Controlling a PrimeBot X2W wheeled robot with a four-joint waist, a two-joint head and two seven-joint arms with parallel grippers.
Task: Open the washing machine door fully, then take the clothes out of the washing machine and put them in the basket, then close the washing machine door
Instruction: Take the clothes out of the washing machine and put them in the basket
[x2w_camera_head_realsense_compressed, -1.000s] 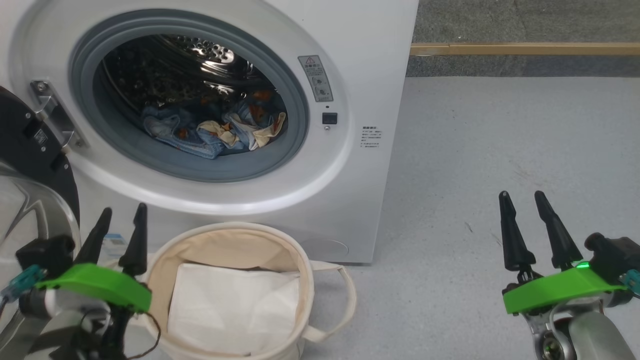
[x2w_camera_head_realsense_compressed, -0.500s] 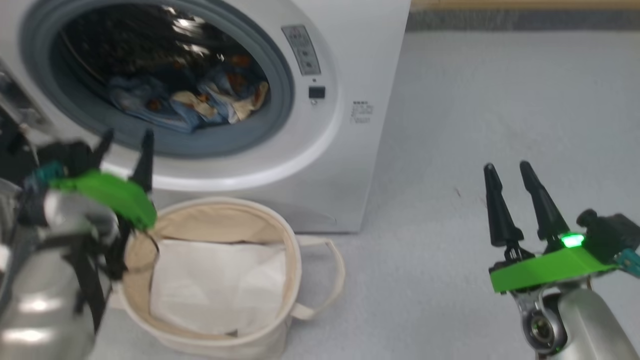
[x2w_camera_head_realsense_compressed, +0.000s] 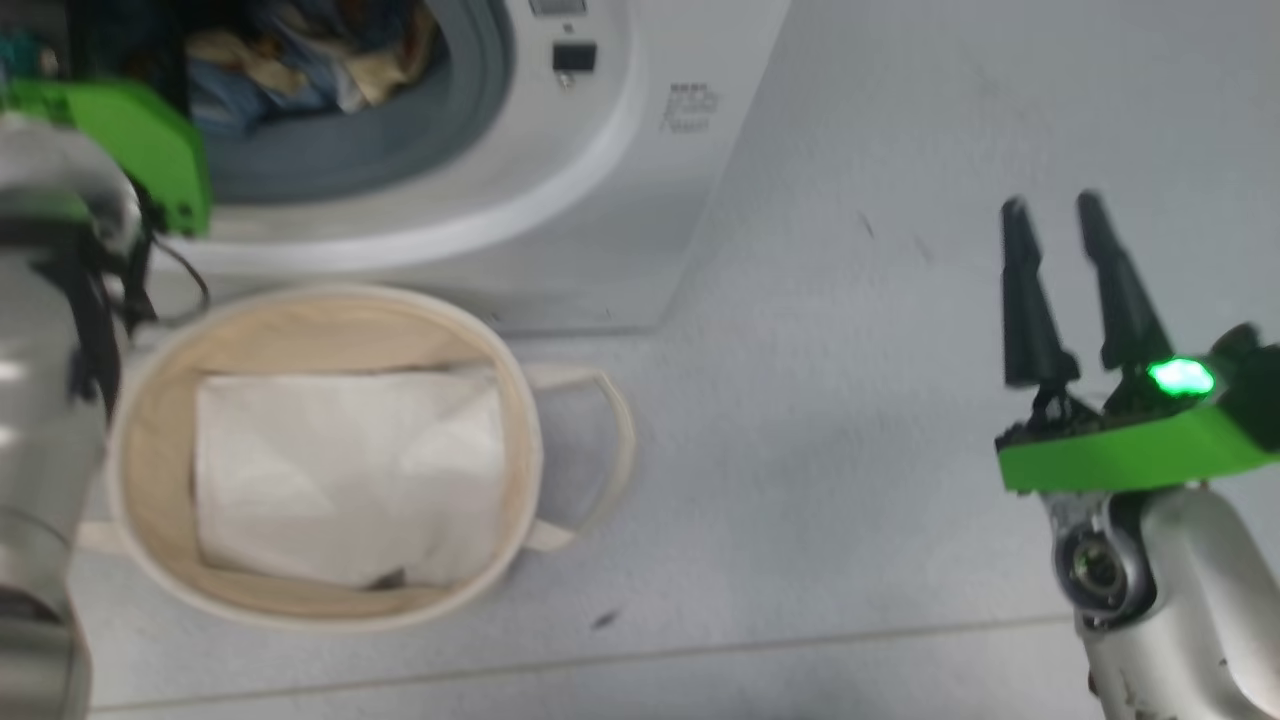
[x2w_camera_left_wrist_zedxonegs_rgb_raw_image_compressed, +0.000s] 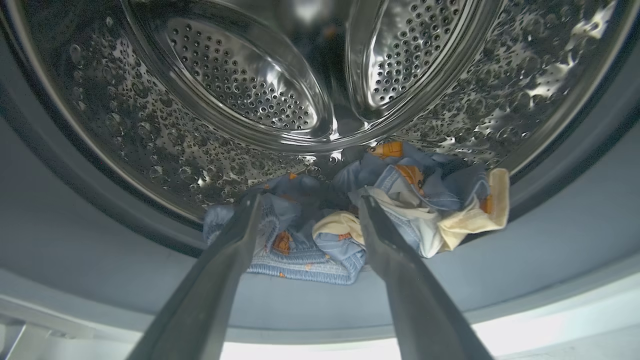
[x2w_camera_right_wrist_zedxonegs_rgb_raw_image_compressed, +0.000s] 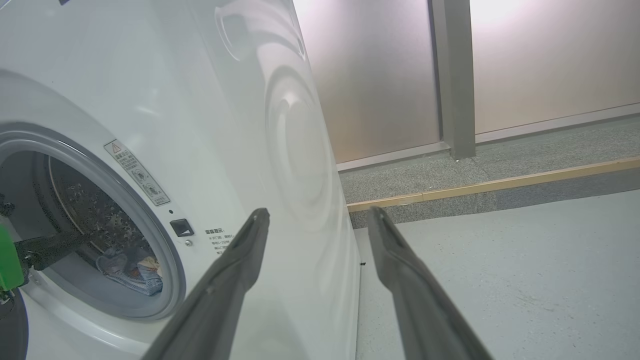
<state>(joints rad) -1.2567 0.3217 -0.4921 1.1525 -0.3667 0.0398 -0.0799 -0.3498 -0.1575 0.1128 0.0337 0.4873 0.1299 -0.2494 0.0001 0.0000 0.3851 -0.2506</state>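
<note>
Moved the left gripper (x2w_camera_left_wrist_zedxonegs_rgb_raw_image_compressed: 310, 200) away from beside the basket (x2w_camera_head_realsense_compressed: 330, 300) since one second before, and brought it forward and slightly down into the round mouth of the washing machine (x2w_camera_head_realsense_compressed: 600, 200); turned the head camera lower as well. Found the machine standing on the grey floor (x2w_camera_head_realsense_compressed: 850, 500), big and white, with the grey gasket (x2w_camera_left_wrist_zedxonegs_rgb_raw_image_compressed: 75, 240) around the perforated steel drum (x2w_camera_left_wrist_zedxonegs_rgb_raw_image_compressed: 240, 90). Saw the basket on the floor just in front of the machine, upright, with a folded white sheet (x2w_camera_head_realsense_compressed: 350, 470) lying inside. Noticed the clothes (x2w_camera_left_wrist_zedxonegs_rgb_raw_image_compressed: 425, 200), light blue with orange-brown prints and a cream inner side, crumpled at the bottom of the drum near its front lip. Held the left fingers wide apart with nothing gripped, the tips reaching the near edge of the heap; could not tell whether touching it. Held the right gripper (x2w_camera_head_realsense_compressed: 1052, 205) well apart to the right, over bare floor, its fingers separated too and empty.
</note>
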